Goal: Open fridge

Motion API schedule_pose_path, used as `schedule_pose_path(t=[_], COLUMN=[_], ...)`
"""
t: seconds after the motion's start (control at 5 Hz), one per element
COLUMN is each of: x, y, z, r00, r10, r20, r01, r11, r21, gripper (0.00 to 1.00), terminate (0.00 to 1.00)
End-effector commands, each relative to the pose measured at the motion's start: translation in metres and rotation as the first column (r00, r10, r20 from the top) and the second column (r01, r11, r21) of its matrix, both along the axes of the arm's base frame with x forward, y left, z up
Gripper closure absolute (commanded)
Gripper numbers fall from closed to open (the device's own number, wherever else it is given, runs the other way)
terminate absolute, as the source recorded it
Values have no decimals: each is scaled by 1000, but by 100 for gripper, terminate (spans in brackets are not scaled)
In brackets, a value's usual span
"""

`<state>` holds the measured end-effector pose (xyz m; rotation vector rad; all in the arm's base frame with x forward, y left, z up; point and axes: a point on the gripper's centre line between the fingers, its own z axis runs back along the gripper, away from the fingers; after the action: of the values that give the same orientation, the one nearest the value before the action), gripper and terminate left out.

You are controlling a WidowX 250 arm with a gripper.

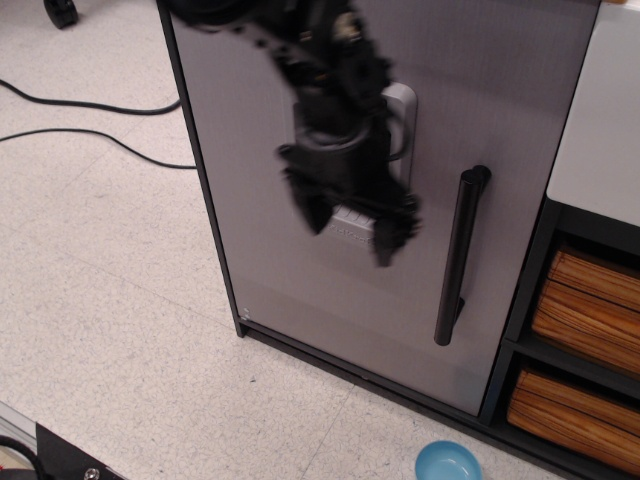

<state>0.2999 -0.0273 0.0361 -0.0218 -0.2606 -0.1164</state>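
Black gripper in front of the closed fridge door

The grey brushed-metal-look toy fridge (300, 270) stands on the speckled floor (110, 300), door shut. The blurred black robot gripper (350, 228) hangs before the moulded grey dispenser recess (402, 120), jaws spread and empty, left of the long black bar handle (458, 255).

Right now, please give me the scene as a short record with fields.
fridge: door shut, grey front
handle: black vertical bar, untouched
gripper: jaws apart, in front of the dispenser recess, left of the handle, blurred
shelf unit: right of fridge, wooden-striped drawers
bowl: blue, on floor
cables: black, on floor
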Motion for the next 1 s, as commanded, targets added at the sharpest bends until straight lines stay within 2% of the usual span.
schedule_pose_path(t=[0.0,0.2,0.6,0.8], x=[44,55,67,71], y=[-31,-39,-46,-49], z=[22,26,26,18], r00=[990,978,970,971], r10=[64,95,126,126], r20=[125,185,207,204], r01=[-60,-92,-122,-124], r11=[998,995,992,992], r21=[-33,-25,-31,-20], gripper=[0,0,0,100], terminate=[0,0,0,0])
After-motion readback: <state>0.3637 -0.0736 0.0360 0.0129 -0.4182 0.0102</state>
